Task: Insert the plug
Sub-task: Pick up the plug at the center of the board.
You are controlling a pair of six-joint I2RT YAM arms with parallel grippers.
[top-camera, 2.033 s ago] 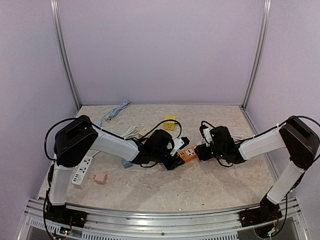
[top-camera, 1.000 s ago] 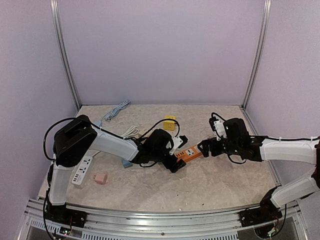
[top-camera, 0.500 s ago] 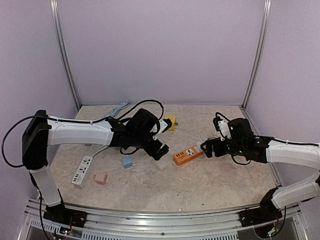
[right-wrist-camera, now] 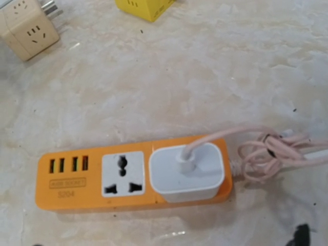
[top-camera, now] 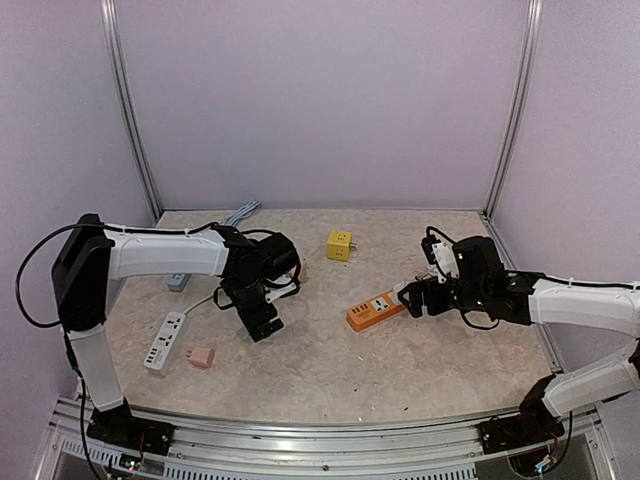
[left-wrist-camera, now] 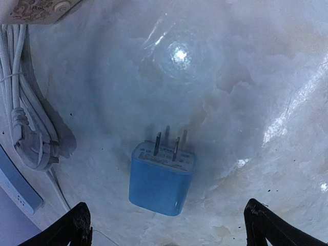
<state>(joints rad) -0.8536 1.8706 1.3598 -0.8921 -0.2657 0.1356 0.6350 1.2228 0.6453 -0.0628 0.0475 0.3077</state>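
step: I'd say it's the pickup, with the plug not grabbed yet and nothing inserted
plug (left-wrist-camera: 163, 179): small blue block lying flat on the table (left-wrist-camera: 241, 77), prongs (left-wrist-camera: 171, 143) pointing toward the top of the left wrist view
left gripper (top-camera: 264, 324): right over the plug, fingers (left-wrist-camera: 77, 228) spread wide; the plug sits between the two tips and a bit ahead of them, not touched
right gripper (top-camera: 412, 298): jaws wide too, holding nothing, hovering just beside the cord end of the strip (right-wrist-camera: 133, 177)
strip: orange, well apart from the plug, off to its right in the top view; a white plug (right-wrist-camera: 187, 171) already fills the socket nearest the cord
free socket (right-wrist-camera: 123, 175): just beside the white plug, between it and the USB ports (right-wrist-camera: 66, 165); looks like the target
grab tip: drop straight down, centre the blue body between the fingers and pinch its flat sides, leaving the prongs sticking out clear
insert tip: line the prongs up with the slots before pushing, then go in square, no tilt
hold tip: the strip looks light and will probably skid, so I'd have the right gripper pin it down first
watch out: a white cable (left-wrist-camera: 23, 123) lies near the plug on one side; keep that finger off it when closing
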